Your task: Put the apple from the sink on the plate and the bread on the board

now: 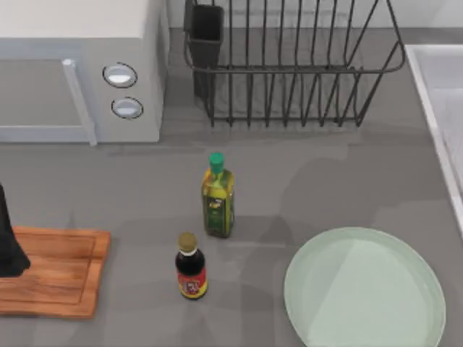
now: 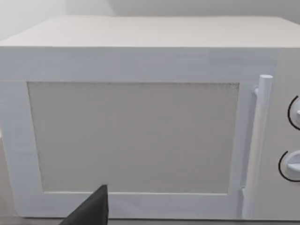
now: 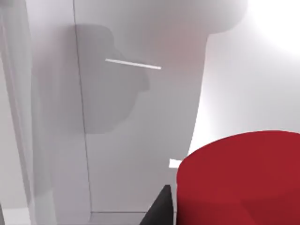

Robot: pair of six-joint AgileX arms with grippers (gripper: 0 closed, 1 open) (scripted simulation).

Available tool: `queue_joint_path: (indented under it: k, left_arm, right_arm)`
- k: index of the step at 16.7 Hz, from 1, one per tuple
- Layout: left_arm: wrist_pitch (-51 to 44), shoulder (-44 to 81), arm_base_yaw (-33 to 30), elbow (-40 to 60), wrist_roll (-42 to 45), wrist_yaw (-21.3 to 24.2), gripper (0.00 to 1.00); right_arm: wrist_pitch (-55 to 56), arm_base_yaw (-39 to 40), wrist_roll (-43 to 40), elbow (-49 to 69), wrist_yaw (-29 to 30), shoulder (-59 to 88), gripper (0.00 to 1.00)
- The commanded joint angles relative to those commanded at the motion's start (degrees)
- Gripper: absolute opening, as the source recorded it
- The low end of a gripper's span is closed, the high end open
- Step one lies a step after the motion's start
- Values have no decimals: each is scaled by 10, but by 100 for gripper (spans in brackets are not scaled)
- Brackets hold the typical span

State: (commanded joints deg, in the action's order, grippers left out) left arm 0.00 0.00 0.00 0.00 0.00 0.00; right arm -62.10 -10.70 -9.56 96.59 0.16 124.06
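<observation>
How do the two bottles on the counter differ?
The oil bottle is taller, yellow-green with a green cap; the sauce bottle is shorter, dark with a red label and a tan cap. The oil bottle stands farther back, toward the dish rack; the sauce bottle is nearer the front. Both stand upright between the board and plate.

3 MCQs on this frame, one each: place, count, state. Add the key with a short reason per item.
1. Where does the board lie in the top view?
A. left edge of the table
B. beside the sink
C. under the rack

2. How many bottles stand between the board and the plate?
A. one
B. two
C. four

3. What lies on the plate?
A. the apple
B. a bottle
C. nothing yet

Key:
1 A, the board sits at the left edge, below the microwave.
2 B, the green-capped oil bottle and the dark sauce bottle.
3 C, its mint surface is bare; the apple sits close before the right wrist camera.
</observation>
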Motion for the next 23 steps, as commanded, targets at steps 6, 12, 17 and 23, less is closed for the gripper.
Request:
queue_joint_path:
  k: [6,12,17,23]
  left_arm:
    - [0,0,0,0,0,0,100]
    - [0,0,0,0,0,0,100]
    - [0,0,0,0,0,0,100]
    - [0,0,0,0,0,0,100]
  right_arm:
    - [-21,141,139,-70,0,-90,0]
    - [-48,359,354,-186,-1,-225,0]
    - [-61,475,470,-252,-2,-308,0]
    - [-62,483,478,-257,-2,-315,8]
